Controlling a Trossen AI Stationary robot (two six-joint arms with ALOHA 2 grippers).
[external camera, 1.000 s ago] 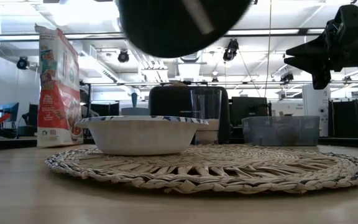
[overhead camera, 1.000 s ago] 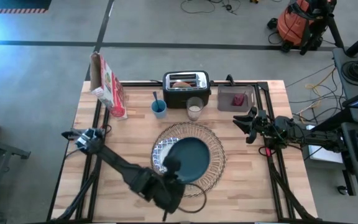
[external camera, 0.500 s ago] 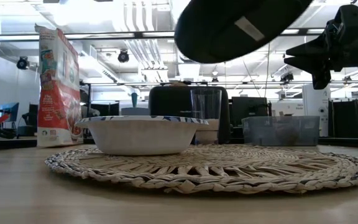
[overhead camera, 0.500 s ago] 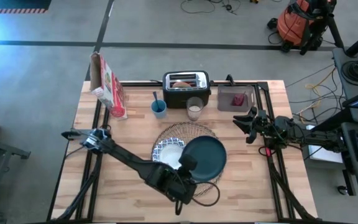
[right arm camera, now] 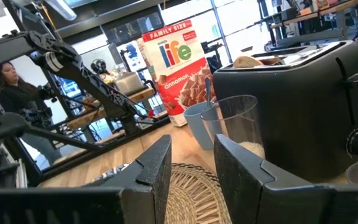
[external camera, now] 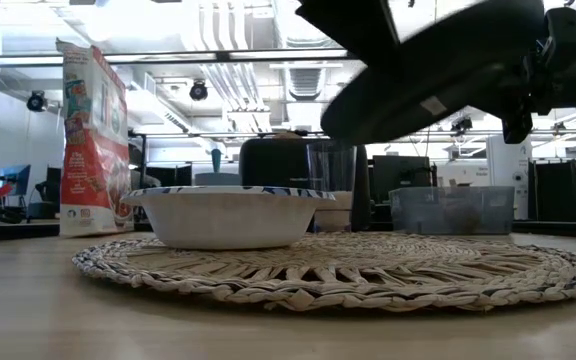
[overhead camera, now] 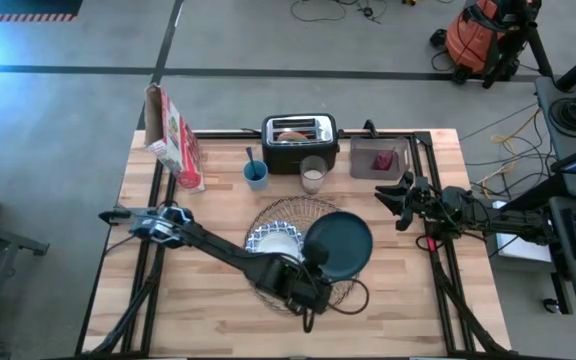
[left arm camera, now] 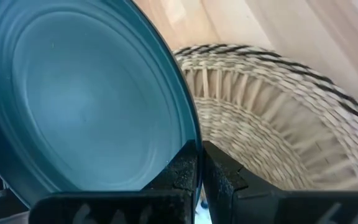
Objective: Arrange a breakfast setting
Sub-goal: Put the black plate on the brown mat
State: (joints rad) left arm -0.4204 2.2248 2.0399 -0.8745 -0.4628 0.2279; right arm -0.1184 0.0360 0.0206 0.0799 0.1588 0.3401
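Pinching the rim of the dark teal round plate (overhead camera: 339, 246), the left gripper (left arm camera: 199, 163) holds it tilted above the round woven straw placemat's (overhead camera: 343, 291) right edge; best level it before lowering beside the blue-and-white patterned bowl (overhead camera: 273, 244). The right gripper (overhead camera: 392, 200) waits spread above the desk (overhead camera: 198, 210).

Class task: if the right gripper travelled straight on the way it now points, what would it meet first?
Probably the glass of milk, which stands almost dead ahead of the right gripper, with the toaster just beside it. The jaws are open; depth is uncertain, so it might pass in front.
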